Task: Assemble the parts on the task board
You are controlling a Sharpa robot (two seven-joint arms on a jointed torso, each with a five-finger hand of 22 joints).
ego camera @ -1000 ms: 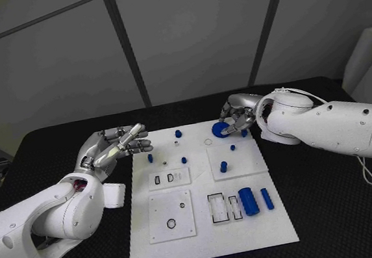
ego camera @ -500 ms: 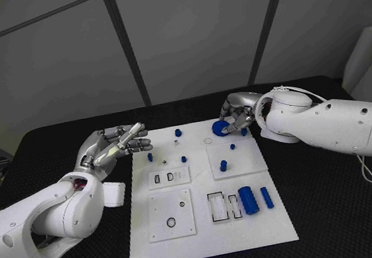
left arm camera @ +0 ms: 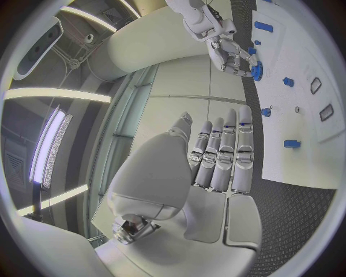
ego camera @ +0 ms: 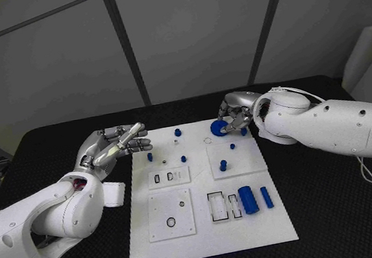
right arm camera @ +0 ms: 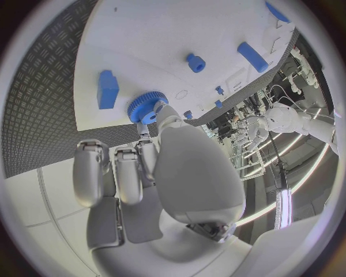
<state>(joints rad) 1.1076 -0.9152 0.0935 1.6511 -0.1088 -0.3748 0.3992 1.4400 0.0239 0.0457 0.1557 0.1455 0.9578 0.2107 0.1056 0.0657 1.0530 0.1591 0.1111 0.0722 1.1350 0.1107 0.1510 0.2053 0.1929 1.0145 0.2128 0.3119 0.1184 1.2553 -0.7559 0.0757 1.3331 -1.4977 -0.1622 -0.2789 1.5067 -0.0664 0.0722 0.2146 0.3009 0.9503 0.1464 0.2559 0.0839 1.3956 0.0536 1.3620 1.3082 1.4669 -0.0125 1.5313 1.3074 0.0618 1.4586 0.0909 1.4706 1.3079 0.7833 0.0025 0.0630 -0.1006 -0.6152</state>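
The white task board [ego camera: 212, 237] lies in the middle of the black table. My right hand [ego camera: 234, 115] hovers over the board's far right corner and pinches a blue gear [ego camera: 217, 129] between thumb and a finger; the right wrist view shows the gear [right arm camera: 147, 107] at the fingertips, next to a blue block [right arm camera: 108, 89]. My left hand [ego camera: 113, 146] is at the board's far left corner with fingers stretched out side by side [left arm camera: 219, 156] and nothing in it. Several small blue pegs [ego camera: 183, 159] stand on the board's far half.
A thick blue cylinder [ego camera: 247, 198] and a thinner one [ego camera: 266, 198] lie near the board's right edge beside rectangular slots [ego camera: 216, 206]. A black ring [ego camera: 171, 223] sits on the near left plate. The left wrist view shows the right hand [left arm camera: 230, 52] with the gear [left arm camera: 256, 70].
My right hand has shifted slightly to the left with the gear in it. The left hand has not moved.
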